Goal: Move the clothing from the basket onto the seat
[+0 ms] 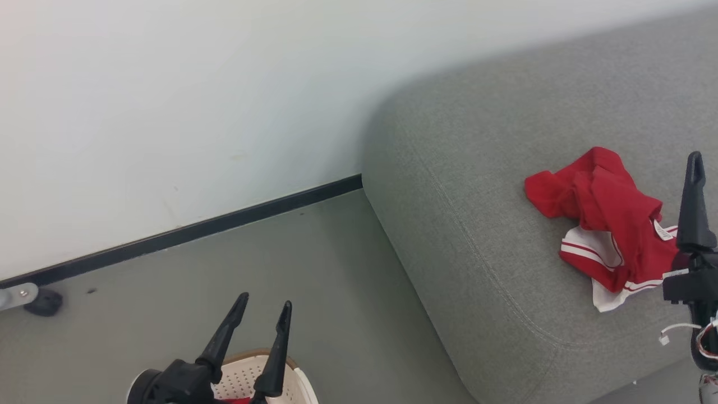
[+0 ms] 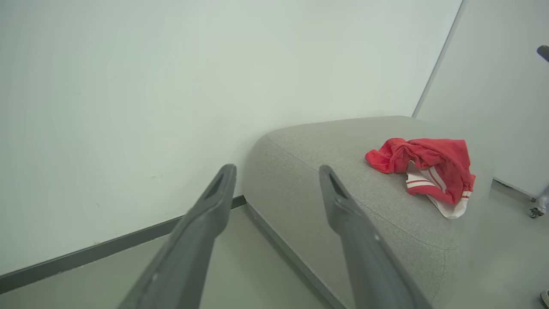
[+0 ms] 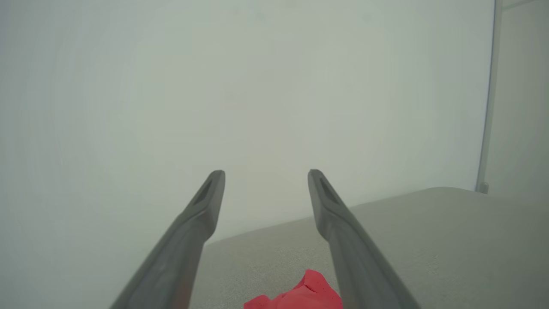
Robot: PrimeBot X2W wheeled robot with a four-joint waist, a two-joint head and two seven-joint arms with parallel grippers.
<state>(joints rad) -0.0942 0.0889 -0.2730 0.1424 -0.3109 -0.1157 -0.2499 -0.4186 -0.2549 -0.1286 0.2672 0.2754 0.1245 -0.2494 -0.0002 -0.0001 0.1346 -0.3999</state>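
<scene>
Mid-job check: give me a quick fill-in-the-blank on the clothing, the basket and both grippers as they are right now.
1. The clothing lying on the seat is mostly ____ with white panels.
2. The left gripper hangs above the basket, jaws apart, holding ____.
3. The right gripper hangs close to the clothing with its jaws ____.

Missing words: red; nothing; open.
</scene>
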